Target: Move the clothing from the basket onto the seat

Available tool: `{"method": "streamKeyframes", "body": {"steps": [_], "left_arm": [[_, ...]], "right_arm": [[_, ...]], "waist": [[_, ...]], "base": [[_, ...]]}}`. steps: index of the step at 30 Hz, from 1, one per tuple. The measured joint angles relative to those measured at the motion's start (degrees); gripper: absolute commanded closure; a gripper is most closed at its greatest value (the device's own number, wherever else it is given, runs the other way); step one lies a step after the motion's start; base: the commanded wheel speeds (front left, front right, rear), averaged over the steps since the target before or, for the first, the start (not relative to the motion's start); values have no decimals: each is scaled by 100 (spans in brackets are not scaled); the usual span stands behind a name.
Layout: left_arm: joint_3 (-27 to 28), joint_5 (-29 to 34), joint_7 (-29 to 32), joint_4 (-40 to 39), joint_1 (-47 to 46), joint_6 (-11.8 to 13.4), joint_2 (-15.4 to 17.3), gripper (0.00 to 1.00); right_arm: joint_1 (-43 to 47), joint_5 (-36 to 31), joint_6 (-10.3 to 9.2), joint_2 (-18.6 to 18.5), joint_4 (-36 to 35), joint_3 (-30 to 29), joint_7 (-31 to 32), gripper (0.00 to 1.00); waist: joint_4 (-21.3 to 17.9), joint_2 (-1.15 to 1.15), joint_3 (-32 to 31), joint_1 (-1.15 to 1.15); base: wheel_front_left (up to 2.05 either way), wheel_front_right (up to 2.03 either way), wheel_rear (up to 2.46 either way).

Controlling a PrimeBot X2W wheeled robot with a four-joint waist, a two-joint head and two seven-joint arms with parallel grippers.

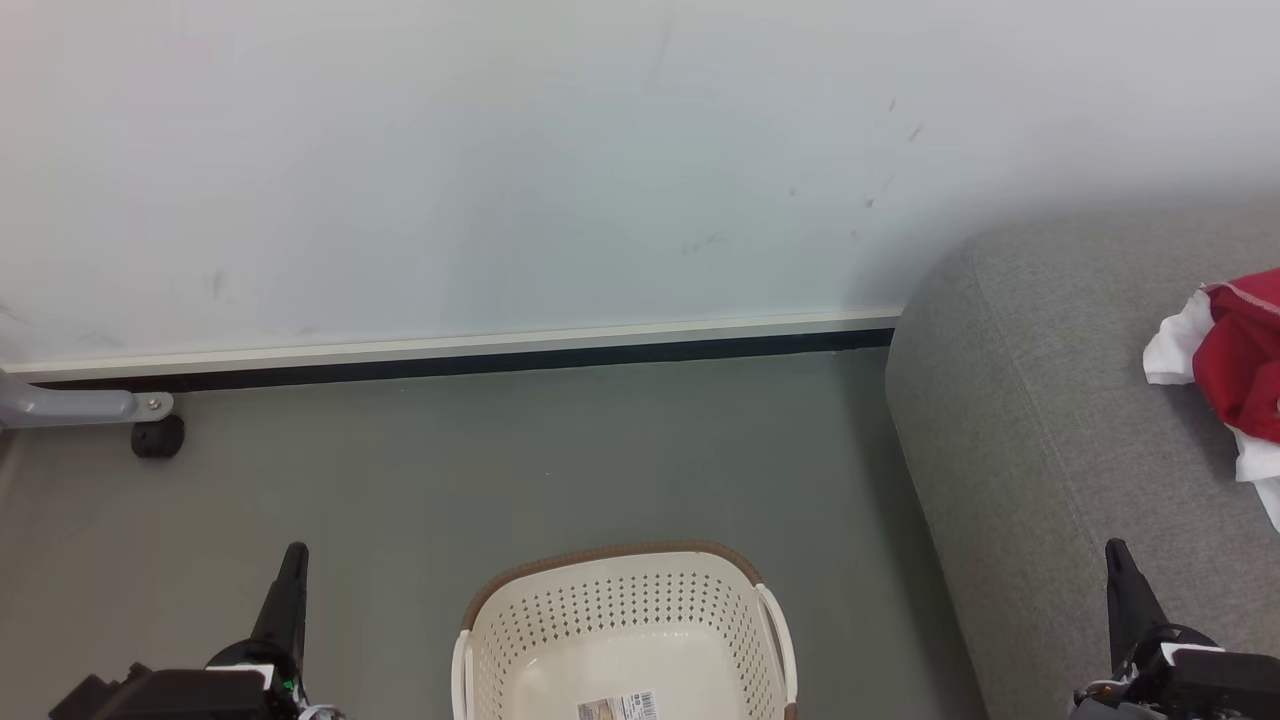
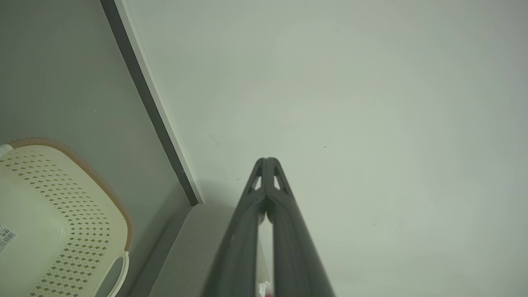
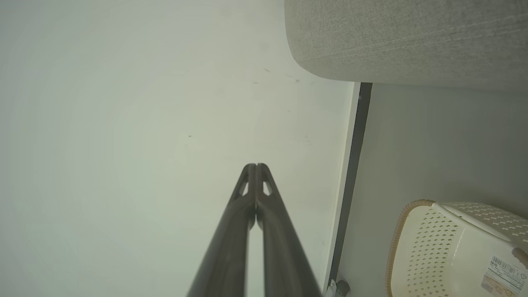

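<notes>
Red and white clothing [image 1: 1235,375] lies bunched on the grey sofa seat [image 1: 1060,430] at the right edge of the head view. The cream basket [image 1: 625,640] stands on the floor at the bottom centre, with only a barcode sticker [image 1: 620,707] showing inside it. My left gripper [image 1: 293,555] sits at the lower left, shut, its fingertips touching with nothing between them in the left wrist view [image 2: 267,160]. At the lower right, over the sofa's front, my right gripper [image 1: 1117,550] is shut too, holding nothing [image 3: 255,166]. Both wrist views catch the basket [image 2: 62,222] [image 3: 458,247].
A pale wall [image 1: 500,160] with a dark skirting strip [image 1: 460,362] runs behind the grey-green floor [image 1: 550,460]. A grey metal leg with a black caster [image 1: 157,437] stands at the far left by the wall. The sofa's rounded side [image 3: 404,37] stands close to the basket.
</notes>
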Motion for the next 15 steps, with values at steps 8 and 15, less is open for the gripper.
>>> {"method": "streamKeyframes", "body": {"steps": [8, 15], "left_arm": [[0, 0, -1, 1, 0, 0, 0, 100], [0, 0, -1, 3, 0, 0, 0, 100]], "right_arm": [[-1, 1, 0, 0, 0, 0, 0, 100], [-1, 1, 0, 1, 0, 0, -1, 100]], "waist": [[0, 1, 0, 0], [0, 0, 0, 0]], "base": [[0, 0, 0], [0, 0, 0]]}}
